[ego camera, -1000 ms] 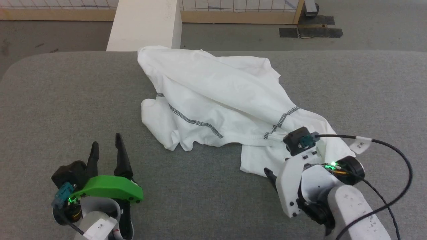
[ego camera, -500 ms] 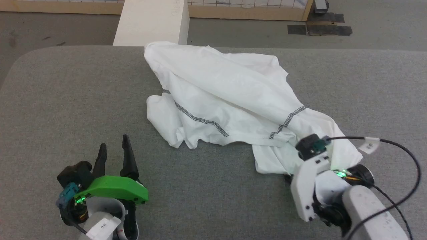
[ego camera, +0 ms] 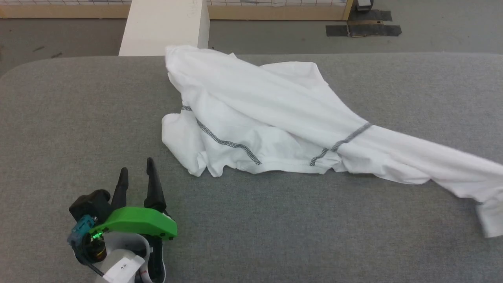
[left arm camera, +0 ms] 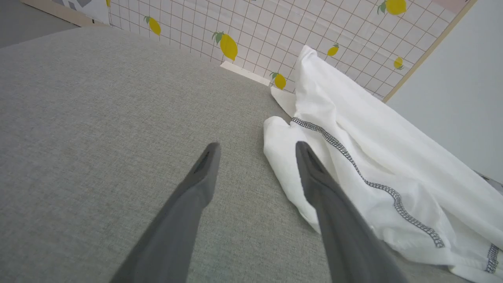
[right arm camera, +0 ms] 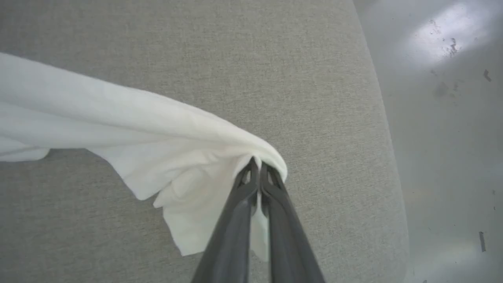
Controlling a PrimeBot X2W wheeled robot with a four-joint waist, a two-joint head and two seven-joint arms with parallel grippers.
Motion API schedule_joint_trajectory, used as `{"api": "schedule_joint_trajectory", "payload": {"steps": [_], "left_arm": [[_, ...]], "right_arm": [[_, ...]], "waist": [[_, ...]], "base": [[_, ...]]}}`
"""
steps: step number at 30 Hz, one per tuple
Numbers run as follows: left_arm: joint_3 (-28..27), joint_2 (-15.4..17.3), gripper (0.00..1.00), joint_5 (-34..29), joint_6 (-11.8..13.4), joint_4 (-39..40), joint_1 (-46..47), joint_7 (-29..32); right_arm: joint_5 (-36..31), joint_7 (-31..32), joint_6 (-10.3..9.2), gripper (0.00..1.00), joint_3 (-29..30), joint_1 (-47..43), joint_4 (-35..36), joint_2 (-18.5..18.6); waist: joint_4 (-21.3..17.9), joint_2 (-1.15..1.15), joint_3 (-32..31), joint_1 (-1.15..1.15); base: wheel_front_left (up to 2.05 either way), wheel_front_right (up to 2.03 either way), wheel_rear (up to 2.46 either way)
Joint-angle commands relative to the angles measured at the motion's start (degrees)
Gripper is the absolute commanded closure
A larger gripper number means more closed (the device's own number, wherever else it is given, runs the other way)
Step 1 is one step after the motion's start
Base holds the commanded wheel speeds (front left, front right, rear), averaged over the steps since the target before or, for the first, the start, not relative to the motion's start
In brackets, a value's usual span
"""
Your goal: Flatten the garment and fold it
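We see the thin, soft white long-sleeved shirt (ego camera: 255, 102) lying crumpled on the grey fabric-covered counter (ego camera: 78, 118). Its bulk is bunched toward the far edge, where one fold overlaps the rigid white rectangular box (ego camera: 165, 25) standing beyond the counter. Dark grey zigzag stitching (ego camera: 228, 142) runs diagonally across its near side. One sleeve (ego camera: 432, 161) is drawn out to our right, as far as the edge of the head view.

In the right wrist view our right tool (right arm camera: 258, 163) has its two dark fingers pressed together on a pinch of that white sleeve. The sleeve is lifted off the counter near a rounded edge, and loose fabric hangs below the grip.

Our left tool (ego camera: 136, 165) sits at the near left, fingers spread apart and holding nothing, just beside the shirt's nearest lobe. In the left wrist view one finger overlaps the edge of the cloth, though we cannot tell whether it touches. A grid-patterned panel with yellow lemons (left arm camera: 251, 27) stands behind.
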State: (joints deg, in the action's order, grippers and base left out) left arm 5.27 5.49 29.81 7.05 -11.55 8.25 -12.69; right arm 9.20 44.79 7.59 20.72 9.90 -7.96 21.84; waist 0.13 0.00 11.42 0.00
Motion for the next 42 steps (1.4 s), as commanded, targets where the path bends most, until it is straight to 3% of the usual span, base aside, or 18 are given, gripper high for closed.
{"api": "schedule_joint_trajectory", "payload": {"steps": [1, 4, 5, 6, 10, 17, 21, 25, 30, 34, 40, 41, 42], "left_arm": [[0.3, 0.2, 0.00, -0.2, -0.4, -0.1, 0.4, -0.1], [0.5, 0.2, 0.00, -0.1, -0.4, -0.3, 0.6, 0.0], [0.7, 0.2, 0.00, -0.1, -0.5, -0.4, 0.7, 0.0], [0.8, 0.1, 0.00, -0.1, -0.5, -0.5, 0.7, 0.0], [0.9, 0.3, 0.00, 0.2, -0.6, -1.0, 0.6, 0.0], [1.1, 0.6, 0.00, 0.4, -0.4, -1.5, -0.1, 0.5], [1.5, 0.5, 0.00, 0.7, -0.2, -1.4, -0.6, 1.1], [2.0, 0.7, 0.00, 1.2, -0.2, -1.6, 0.0, 3.3], [3.5, 0.8, 0.00, 3.5, 0.8, -5.0, 6.9, 14.4], [4.5, 2.8, 0.00, 4.4, 2.5, -11.5, 13.6, 26.2], [7.3, 5.4, 0.00, 3.3, 4.6, -19.4, 18.1, 38.0], [7.7, 5.4, 0.51, 3.6, 4.3, -20.2, 17.9, 39.8], [7.7, 5.1, 0.96, 4.5, 3.7, -20.5, 17.7, 41.0]], "right_arm": [[-2.7, -1.3, -0.10, 1.00, 1.8, 2.0, -0.3, -0.3], [-6.6, -3.8, -0.10, 1.00, 5.5, 4.7, -2.0, -1.6], [-7.8, -4.3, -0.10, 0.62, 6.0, 5.0, -2.7, -2.3], [-8.0, -4.7, -0.10, 0.00, 6.3, 5.2, -3.1, -3.1], [-5.4, -10.1, -0.10, 0.00, 7.5, 6.6, -0.5, -8.4], [2.2, -25.8, -0.10, 0.00, 5.9, 0.2, 13.2, -16.7], [5.3, -30.6, -0.10, 0.00, 4.0, -6.6, 16.8, -18.7], [11.8, -33.8, -0.10, 0.00, 0.5, -11.7, 14.8, -18.9], [14.3, -37.0, -0.10, 0.00, -3.5, -13.0, 11.8, -18.9], [13.7, -37.5, -0.10, 0.00, -5.9, -11.5, 11.5, -18.9], [13.1, -38.1, -0.10, 0.00, -7.2, -10.0, 11.1, -19.0], [13.3, -38.2, -0.10, 0.00, -7.2, -9.9, 10.8, -19.0], [13.4, -38.4, -0.10, 0.00, -7.3, -9.9, 10.5, -19.0]], "waist": [[0.1, 0.00, 0.2, 0.00], [0.2, 0.00, 0.5, 0.00], [0.4, 0.00, 0.5, 0.00], [0.7, 0.00, 0.5, 0.00], [1.0, 0.00, 0.2, 0.00], [1.5, 0.00, -2.1, 0.00], [1.1, 0.00, -3.4, 0.00], [0.0, 0.00, -3.8, 0.00], [-1.7, 0.00, -2.8, 0.00], [-3.8, 0.00, -1.5, 0.00], [-6.8, 0.00, 0.6, 0.00], [-7.3, 0.00, 0.8, 0.00], [-7.6, 0.00, 1.0, 0.00]], "base": [[0.00, 0.00, 0.00], [0.00, 0.00, 0.00], [0.00, 0.00, 0.00], [0.00, 0.00, 0.00], [0.00, 0.00, 0.00], [0.00, 0.00, 0.00], [0.00, 0.00, 0.00], [0.00, 0.00, 0.00], [0.00, 0.00, 0.00], [0.00, 0.00, 0.00], [0.00, 0.00, 0.00], [0.00, 0.00, 0.00], [0.00, 0.00, 0.00]]}}
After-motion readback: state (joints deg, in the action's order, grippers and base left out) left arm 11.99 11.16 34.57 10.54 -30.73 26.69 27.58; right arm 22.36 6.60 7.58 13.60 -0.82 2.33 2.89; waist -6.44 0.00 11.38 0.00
